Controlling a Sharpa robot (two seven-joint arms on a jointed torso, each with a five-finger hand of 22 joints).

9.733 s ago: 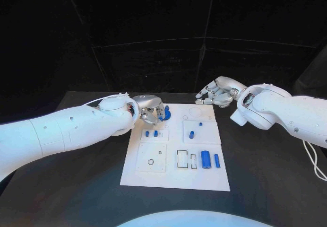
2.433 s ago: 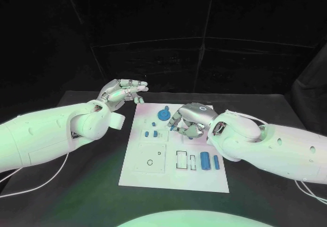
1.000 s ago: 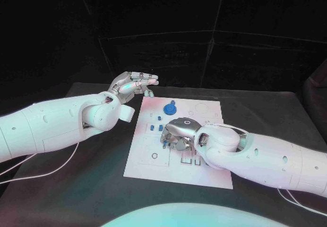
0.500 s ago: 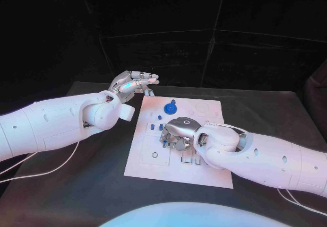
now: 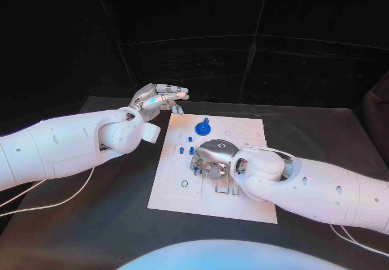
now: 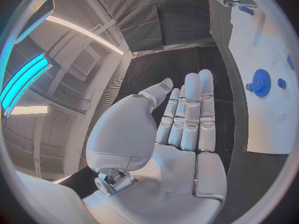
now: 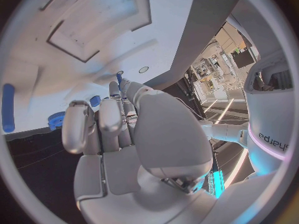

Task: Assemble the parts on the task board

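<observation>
1. flat white rectangular task board [image 5: 243, 203] lies in the middle of the matte black table [image 5: 97, 225], long side running away from the robot. its face carries shallow outlined recesses: a square panel with a small dark ring [image 5: 185, 184] on the robot's left side, narrow slots near the right hand.
2. round blue toothed gear part [image 5: 203, 129] sits at the far end of the board, a short blue stub just beside it. the left wrist view shows the same gear [image 6: 261, 79] with fine teeth around the rim and a centre hub.
3. two small blue upright peg parts [image 5: 186, 150] stand side by side on the board's left half, between the gear and the ring panel.
4. right silver many-fingered hand [image 5: 212, 162] hangs low over the board's middle, palm down, fingers curled in toward the surface. a bit of blue [image 5: 196, 169] shows at the fingertips; cannot tell whether it is pinched or merely lies beneath them.
5. right wrist view: the fingers [image 7: 99, 129] lie close together and reach toward the board; a blue tip [image 7: 119, 77] shows beyond them, grip unclear. a long blue bar-shaped part [image 7: 7, 107] lies on the board off to one side.
6. left silver many-fingered hand [image 5: 158, 99] is raised off the board beyond its far left corner, over the table. left wrist view shows its fingers [image 6: 190, 109] straight and side by side, thumb apart, nothing held.
7. hands are brushed metal with segmented links; arms are smooth glossy white shells.
</observation>
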